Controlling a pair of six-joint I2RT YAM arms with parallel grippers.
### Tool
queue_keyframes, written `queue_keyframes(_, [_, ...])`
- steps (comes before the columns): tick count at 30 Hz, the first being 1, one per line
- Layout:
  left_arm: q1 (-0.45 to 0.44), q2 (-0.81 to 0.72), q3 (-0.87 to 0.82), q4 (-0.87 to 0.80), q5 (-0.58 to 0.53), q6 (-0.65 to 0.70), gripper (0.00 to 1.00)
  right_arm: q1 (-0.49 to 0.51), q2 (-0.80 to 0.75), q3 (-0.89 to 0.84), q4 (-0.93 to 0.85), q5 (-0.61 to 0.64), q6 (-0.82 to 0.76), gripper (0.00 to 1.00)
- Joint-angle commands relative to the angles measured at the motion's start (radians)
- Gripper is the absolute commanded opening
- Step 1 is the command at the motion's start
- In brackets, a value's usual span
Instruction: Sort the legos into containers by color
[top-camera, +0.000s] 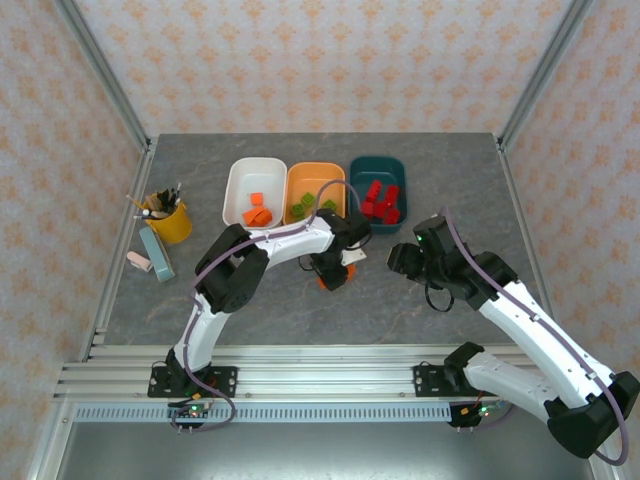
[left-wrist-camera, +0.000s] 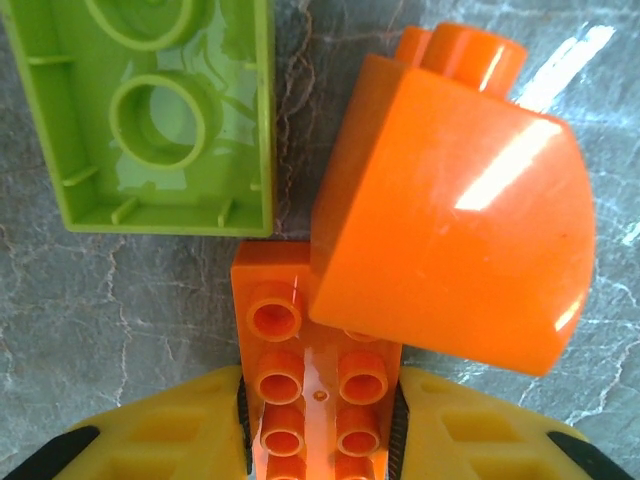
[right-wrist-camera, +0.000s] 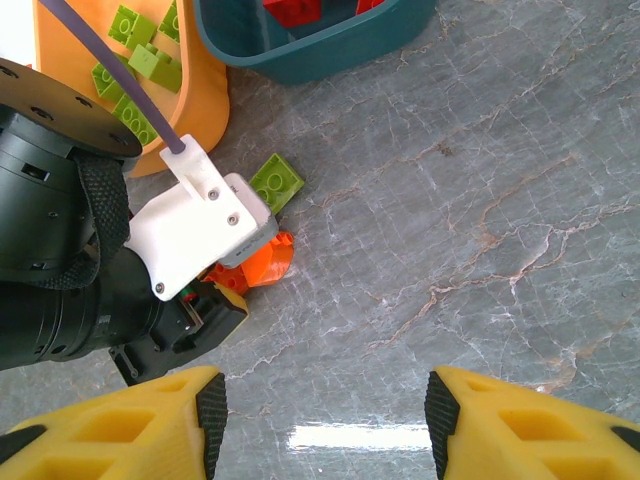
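Beige patterned wallpaper stood around the grey marble-look counter (top-camera: 480, 200). At its far side three tubs stood in a row. The shallow white plastic tub (top-camera: 245, 175) held orange bricks, the shallow orange plastic tub (top-camera: 315, 178) held lime green ones, and the shallow dark teal plastic tub (top-camera: 365, 170) held red ones.

The left hand (left-wrist-camera: 320, 440) was low over the counter, just in front of the orange tub. Its yellow fingers (left-wrist-camera: 170, 440) were closed against both sides of a flat orange plastic brick with studs (left-wrist-camera: 320, 390). A big rounded orange plastic brick (left-wrist-camera: 450, 210) lay over the far end of this flat brick. A lime green plastic brick (left-wrist-camera: 150, 110), hollow side up, lay just beside them.

The right hand (right-wrist-camera: 325, 420) hovered nearby, wide and empty.

The step in hand seemed to be picking up the flat orange brick. The next move would call for lifting it free and carrying it left, past the orange tub, to the white one. The rounded brick might come along or tumble off.

No brand, label or writing could be read.
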Motion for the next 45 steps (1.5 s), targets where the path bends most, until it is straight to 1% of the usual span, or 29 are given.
queue_keyframes(1, [-0.007,-0.011,0.009,-0.051,-0.038,-0.027,0.35,-0.004,-0.015,0.025,-0.022,0.03,0.007,0.57])
queue_keyframes(5, [-0.003,-0.084,0.003,-0.056,-0.065,-0.066,0.34,-0.005,-0.015,0.043,-0.026,0.036,-0.004,0.57])
queue_keyframes(9, [0.037,-0.183,0.006,-0.075,-0.074,-0.112,0.34,-0.004,-0.01,0.063,-0.025,0.043,-0.027,0.56])
queue_keyframes(12, [0.1,-0.237,0.031,-0.107,-0.086,-0.144,0.34,-0.005,0.008,0.077,-0.012,0.031,-0.045,0.56])
queue_keyframes(14, [0.156,-0.238,0.06,-0.127,-0.098,-0.17,0.35,-0.005,0.028,0.089,-0.001,0.019,-0.053,0.56])
queue_keyframes(15, [0.189,-0.272,0.077,-0.133,-0.106,-0.185,0.35,-0.004,0.04,0.095,0.009,0.012,-0.057,0.56])
queue_keyframes(18, [0.29,-0.273,0.12,-0.124,-0.121,-0.245,0.35,-0.004,0.087,0.117,0.043,-0.014,-0.065,0.56])
queue_keyframes(20, [0.359,-0.251,0.164,-0.116,-0.121,-0.299,0.35,-0.004,0.128,0.137,0.072,-0.045,-0.069,0.56])
queue_keyframes(24, [0.486,-0.126,0.26,-0.079,-0.063,-0.415,0.35,-0.003,0.207,0.187,0.135,-0.117,-0.071,0.56])
queue_keyframes(28, [0.559,0.028,0.403,-0.06,-0.011,-0.487,0.35,-0.003,0.275,0.243,0.166,-0.166,-0.077,0.56])
queue_keyframes(32, [0.586,0.199,0.602,-0.119,0.006,-0.528,0.36,-0.002,0.358,0.274,0.156,-0.189,-0.072,0.56])
queue_keyframes(34, [0.599,0.257,0.658,-0.13,0.007,-0.558,0.36,-0.003,0.4,0.284,0.154,-0.212,-0.061,0.56])
queue_keyframes(38, [0.615,0.287,0.66,-0.094,0.023,-0.589,0.38,-0.002,0.45,0.283,0.151,-0.215,-0.043,0.56])
queue_keyframes(41, [0.615,0.288,0.656,-0.1,0.022,-0.588,0.45,-0.001,0.494,0.289,0.099,-0.182,-0.043,0.56])
queue_keyframes(45, [0.615,0.243,0.624,-0.093,0.008,-0.589,0.5,-0.002,0.559,0.289,0.025,-0.129,-0.048,0.56])
